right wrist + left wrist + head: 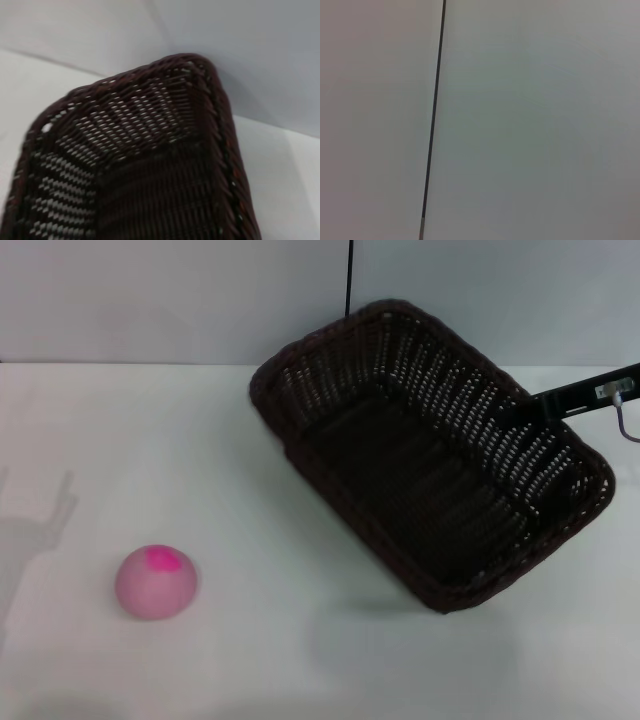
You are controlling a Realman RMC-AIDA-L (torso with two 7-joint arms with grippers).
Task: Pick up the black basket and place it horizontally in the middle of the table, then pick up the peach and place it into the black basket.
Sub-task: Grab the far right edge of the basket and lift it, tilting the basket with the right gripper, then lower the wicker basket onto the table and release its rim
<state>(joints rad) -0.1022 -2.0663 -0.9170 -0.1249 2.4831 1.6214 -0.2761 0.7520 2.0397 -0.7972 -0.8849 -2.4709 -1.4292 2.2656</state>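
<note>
The black basket [430, 480] hangs tilted a little above the table [300, 660], on its right half, with its long side running diagonally; a faint shadow lies under it. My right gripper [525, 408] reaches in from the right and is shut on the basket's far right rim. The right wrist view looks down into the basket [150, 165] from close up, along its woven floor to a far corner. The peach [155, 582], pale pink with a magenta blotch, rests on the table at the front left, well apart from the basket. My left gripper is out of view.
A grey wall [150, 300] stands behind the table, with a thin black seam [349, 280] running down it; the seam also shows in the left wrist view [434, 120]. A faint arm shadow [35, 525] lies on the table's left side.
</note>
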